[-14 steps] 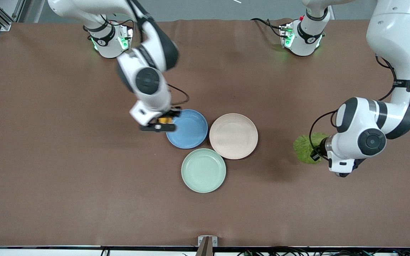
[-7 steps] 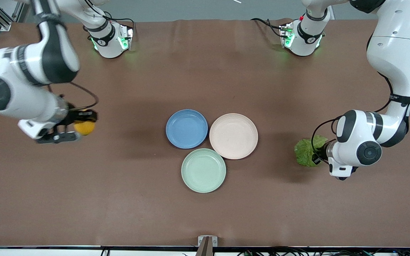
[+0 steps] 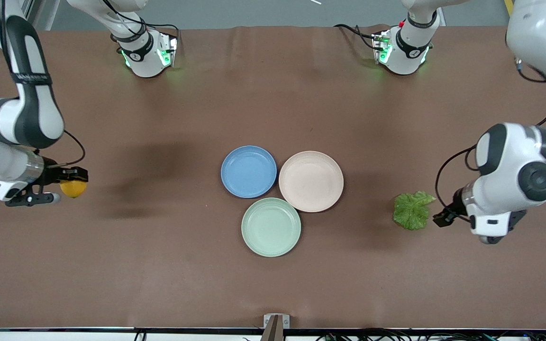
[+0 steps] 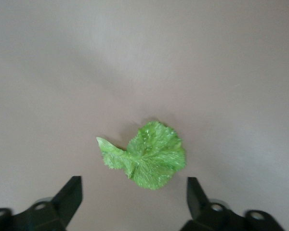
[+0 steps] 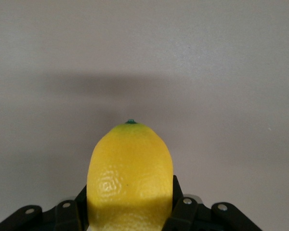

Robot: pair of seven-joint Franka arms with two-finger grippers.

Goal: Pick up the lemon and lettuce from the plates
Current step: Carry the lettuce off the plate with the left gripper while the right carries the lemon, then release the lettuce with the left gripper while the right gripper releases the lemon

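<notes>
Although all three plates already lay bare, each task thing was off them, so these notes cover how each looked likely to handle.

Lemon handling: the lemon [image 3: 73, 188] appeared firm, rounded and smooth-skinned, probably light; a pinch across its broad middle seemed the safest hold, since a grip near the tapered end could squeeze it out.
Lemon look: yellow, shading to orange in the front view, oval, dimpled rind, with a tiny green nub at the tip [image 5: 130, 121].
Lemon place: well apart from the blue plate [image 3: 248, 171], toward the right arm's end of the table.
Right gripper: the right gripper [image 3: 67, 188] was pinching the lemon across its middle, high over the brown table [image 3: 273, 284].
Lettuce handling: the lettuce [image 3: 412, 210] looked thin, limp and very light; it would likely fold or tear, so a pinch at a raised crinkle or ragged edge seemed better than pressing on the flat.
Lettuce look: bright green, crinkled, ragged-edged, one pointed lobe jutting out [image 4: 106, 144].
Lettuce place: flat on the table, apart from the beige-pink plate [image 3: 311, 181], toward the left arm's end.
Left gripper: the left gripper [image 4: 135, 202] hung over the table beside the lettuce, fingers spread wide and holding nothing.
</notes>
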